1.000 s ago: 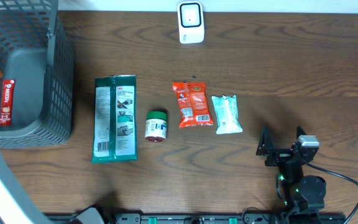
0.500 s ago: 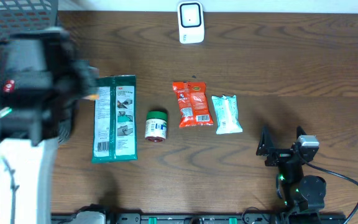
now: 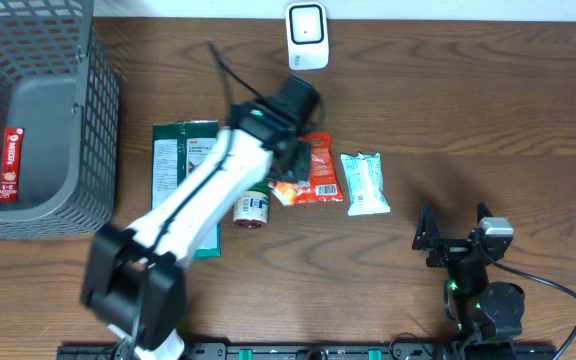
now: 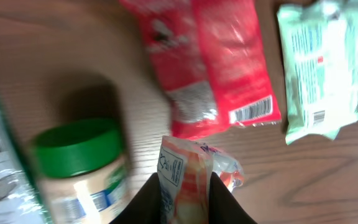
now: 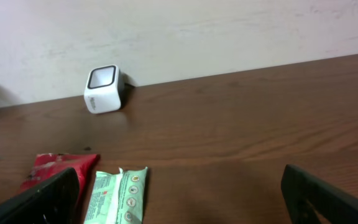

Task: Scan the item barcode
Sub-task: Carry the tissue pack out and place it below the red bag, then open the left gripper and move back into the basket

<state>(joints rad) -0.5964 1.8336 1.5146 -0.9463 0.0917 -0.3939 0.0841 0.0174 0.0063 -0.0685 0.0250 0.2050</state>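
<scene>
Orange-and-white wrapping is identifying the small packet (image 4: pixel 185 180), which is showing clearly only in the left wrist view. There the left gripper (image 4: pixel 185 200) is pinching it between its two dark fingers at lower centre; the print on it is blurring, and a barcode cannot be made out. Overhead, the packet is appearing only as a pale patch at frame centre, over the lower-left corner of the red packet (image 3: pixel 311 168) and beside the green-lidded jar (image 3: pixel 252 201). The left arm is reaching diagonally from lower left to centre. The white scanner (image 3: pixel 307 36) is standing at upper centre, well apart. The right gripper (image 3: pixel 453 240) is sitting at lower right, jaws wide, holding nothing.
</scene>
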